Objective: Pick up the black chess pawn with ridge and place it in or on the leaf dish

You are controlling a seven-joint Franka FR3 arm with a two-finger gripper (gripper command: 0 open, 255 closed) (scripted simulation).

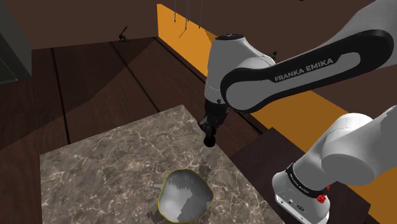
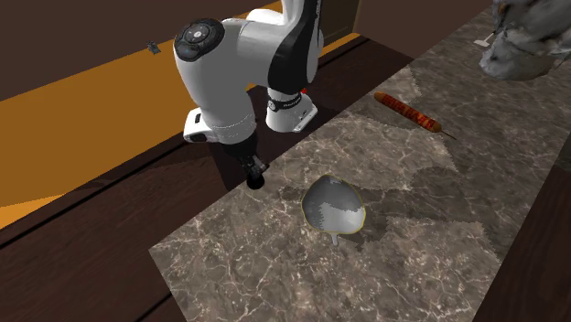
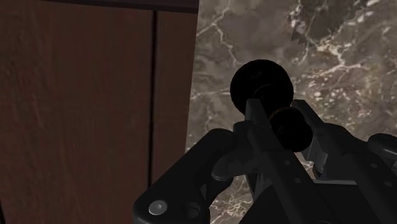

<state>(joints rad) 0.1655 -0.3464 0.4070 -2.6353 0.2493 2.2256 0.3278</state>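
My black gripper (image 1: pixel 212 125) is shut on the black chess pawn (image 1: pixel 209 137), which hangs from the fingers with its round base downward. It is held above the marble counter (image 1: pixel 95 172) near the counter's edge, apart from the leaf dish. The leaf dish (image 1: pixel 183 195) is a grey leaf-shaped bowl with a yellowish rim and a short stem, lying farther in on the counter than the gripper. The second exterior view shows the pawn (image 2: pixel 255 179) at the counter's left edge and the dish (image 2: pixel 334 208) to its right. In the wrist view the fingers (image 3: pixel 254 137) clasp the ridged pawn (image 3: pixel 261 86) over marble.
A reddish-brown sausage on a stick (image 2: pixel 412 112) lies farther along the counter. A grey lumpy object (image 2: pixel 523 38) sits at the far end. Dark wood floor (image 1: pixel 83 83) drops away beside the counter's edge. An orange wall (image 1: pixel 191 44) stands behind the arm.
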